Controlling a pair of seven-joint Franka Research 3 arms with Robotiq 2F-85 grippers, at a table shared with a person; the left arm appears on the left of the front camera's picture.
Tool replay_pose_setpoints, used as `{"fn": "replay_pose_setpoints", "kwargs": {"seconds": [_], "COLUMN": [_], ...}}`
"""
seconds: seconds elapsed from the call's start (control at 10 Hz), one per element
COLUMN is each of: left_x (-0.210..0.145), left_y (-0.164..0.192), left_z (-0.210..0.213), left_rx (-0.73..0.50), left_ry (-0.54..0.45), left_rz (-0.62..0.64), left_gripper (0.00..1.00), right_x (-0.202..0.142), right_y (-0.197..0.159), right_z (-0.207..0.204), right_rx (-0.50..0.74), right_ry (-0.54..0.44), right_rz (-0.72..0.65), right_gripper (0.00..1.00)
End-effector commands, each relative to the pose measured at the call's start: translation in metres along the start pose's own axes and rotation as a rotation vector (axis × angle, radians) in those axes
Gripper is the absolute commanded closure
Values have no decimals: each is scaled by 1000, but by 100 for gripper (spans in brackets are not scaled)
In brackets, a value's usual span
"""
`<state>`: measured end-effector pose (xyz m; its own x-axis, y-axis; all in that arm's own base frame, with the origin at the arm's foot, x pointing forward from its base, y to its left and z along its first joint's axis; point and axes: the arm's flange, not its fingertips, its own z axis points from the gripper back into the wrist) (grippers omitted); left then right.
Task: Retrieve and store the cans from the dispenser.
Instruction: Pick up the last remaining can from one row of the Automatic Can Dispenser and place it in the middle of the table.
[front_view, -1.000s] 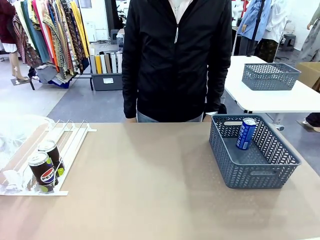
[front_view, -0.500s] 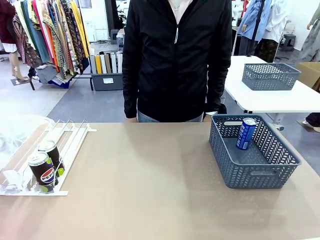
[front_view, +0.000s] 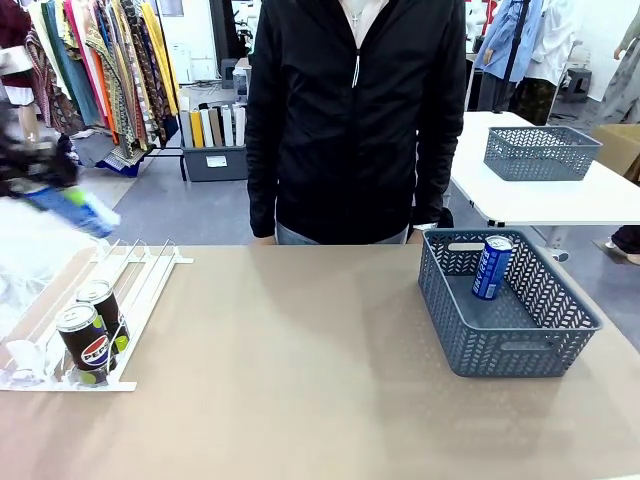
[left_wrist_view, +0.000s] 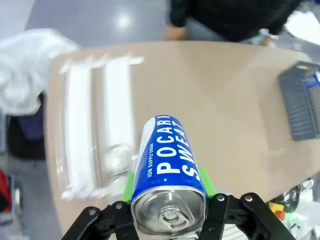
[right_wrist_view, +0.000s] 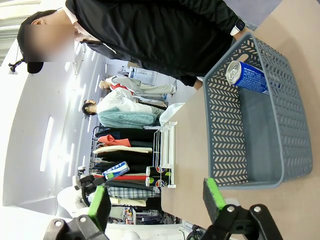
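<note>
Above the dispenser, left jaws clamp a blue can — right jaws stand apart.

a large open work hall, part lab, part clothes store. a rack of bright clothes hangs at the upper left of the front view; at the upper right a white table bears a grey mesh basket.

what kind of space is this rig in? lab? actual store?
Probably an indoor lab or data-collection hall dressed like a shop: clothes racks on bare grey floor, a second white table with its own mesh basket, and a can dispenser on the worktable.
</note>
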<state>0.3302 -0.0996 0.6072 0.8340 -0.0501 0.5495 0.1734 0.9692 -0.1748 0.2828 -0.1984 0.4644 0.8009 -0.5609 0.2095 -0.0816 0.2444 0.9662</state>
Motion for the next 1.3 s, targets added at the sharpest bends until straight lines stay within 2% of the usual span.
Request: {"fn": "replay_pose_setpoints", "kwargs": {"seconds": [0.0,0.1,0.3,0.4,0.5,0.6,0.7,0.8,0.9,1.0,1.1,1.2], "left_x": [31,29,6,-10,-23,-32,-42,-49,-51,-52,-53,-57], "left_y": [-68,-120,-190,-222,-242,-259,-269,-276,-279,-278,-276,-275], "left_z": [-52,-88,-144,-174,-192,-211,-230,-255,-273,-284,-281,-281], "left_rx": [-122,-141,-99,-20,41,71,87,106,92,139,78,79], "left_ry": [60,144,265,383,423,414,345,347,414,347,383,377], "left_rz": [-163,-210,-227,-266,-216,-126,-146,-127,-97,-78,-97,-109], "left_gripper": [100,100,100,100,100,100,100,100,100,100,100,100], "right_x": [0,0,0,0,0,0,0,0,0,0,0,0], "right_y": [2,2,2,2,2,2,2,2,2,2,2,2], "right_z": [1,1,1,1,1,1,1,1,1,1,1,1], "right_rx": [11,11,11,11,11,11,11,11,11,11,11,11], "right_ry": [-1,-1,-1,-1,-1,-1,-1,-1,-1,-1,-1,-1], "right_rz": [-3,-3,-3,-3,-3,-3,-3,-3,-3,-3,-3,-3], "right_gripper": [0,0,0,0,0,0,0,0,0,0,0,0]}}
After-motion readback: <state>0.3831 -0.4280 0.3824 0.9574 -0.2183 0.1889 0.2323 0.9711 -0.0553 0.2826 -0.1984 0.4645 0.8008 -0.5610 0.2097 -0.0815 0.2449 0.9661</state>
